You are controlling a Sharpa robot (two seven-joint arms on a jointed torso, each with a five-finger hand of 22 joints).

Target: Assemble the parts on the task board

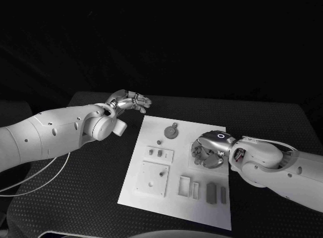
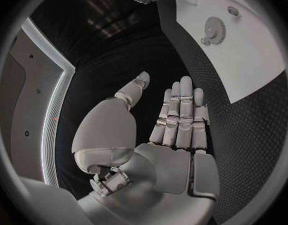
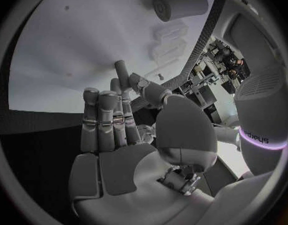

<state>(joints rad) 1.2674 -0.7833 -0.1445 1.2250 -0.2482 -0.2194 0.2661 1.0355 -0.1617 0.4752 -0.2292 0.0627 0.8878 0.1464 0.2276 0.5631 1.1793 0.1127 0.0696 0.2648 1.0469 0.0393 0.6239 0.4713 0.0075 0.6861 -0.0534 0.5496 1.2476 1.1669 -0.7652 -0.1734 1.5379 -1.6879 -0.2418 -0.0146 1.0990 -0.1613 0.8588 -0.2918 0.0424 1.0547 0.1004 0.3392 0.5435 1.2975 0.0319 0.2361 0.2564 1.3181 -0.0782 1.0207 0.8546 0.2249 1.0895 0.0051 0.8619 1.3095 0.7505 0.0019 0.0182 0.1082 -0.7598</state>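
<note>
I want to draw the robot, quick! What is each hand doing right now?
Left hand: open, fingers straight, holding nothing, off the white task board.
Right hand: mostly closed over the board, holding nothing.

Task board (image 1: 204, 198) smooth matt white plate, table (image 1: 276, 124) black with rough dotted texture, hands (image 2: 178, 120) satin metallic silver, arms (image 1: 40, 136) glossy white plastic

We read no clear text anywhere; faint lettering stood on the right arm (image 3: 259, 135) above its glowing ring in the right wrist view, too blurred to make out.
</note>
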